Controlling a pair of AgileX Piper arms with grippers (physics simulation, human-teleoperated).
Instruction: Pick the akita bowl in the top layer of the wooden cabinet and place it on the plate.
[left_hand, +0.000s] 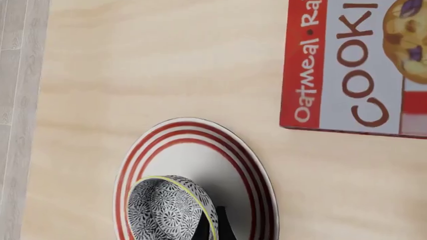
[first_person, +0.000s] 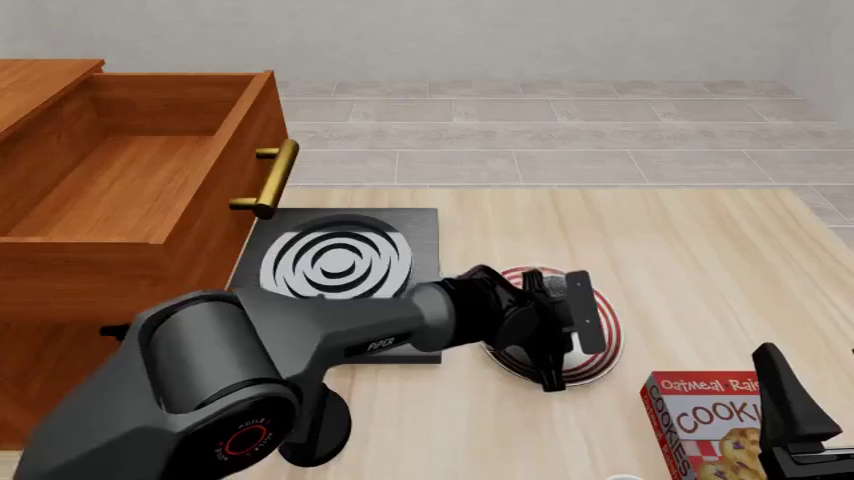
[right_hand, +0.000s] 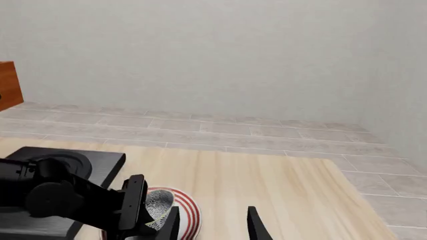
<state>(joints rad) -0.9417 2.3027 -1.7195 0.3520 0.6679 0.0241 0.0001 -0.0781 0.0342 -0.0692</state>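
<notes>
The akita bowl (left_hand: 167, 210), white with a dark speckled pattern and a yellowish rim, hangs tilted just over the plate (left_hand: 200, 155), a white plate with red rings. My left gripper (left_hand: 210, 222) is shut on the bowl's rim, with one dark finger showing beside it. In the front view the left gripper (first_person: 545, 318) covers most of the plate (first_person: 601, 330), and only a sliver of the bowl (first_person: 534, 285) shows. The wooden cabinet (first_person: 80, 290) stands at the left with its top layer (first_person: 120, 180) pulled out. My right gripper (right_hand: 213, 226) is open and holds nothing.
A black stove (first_person: 340, 265) with white rings lies between the cabinet and the plate. A red cookie box (first_person: 707, 420) lies at the front right, beside my right gripper (first_person: 801, 405). The drawer's brass handle (first_person: 274, 180) juts out over the stove's left edge.
</notes>
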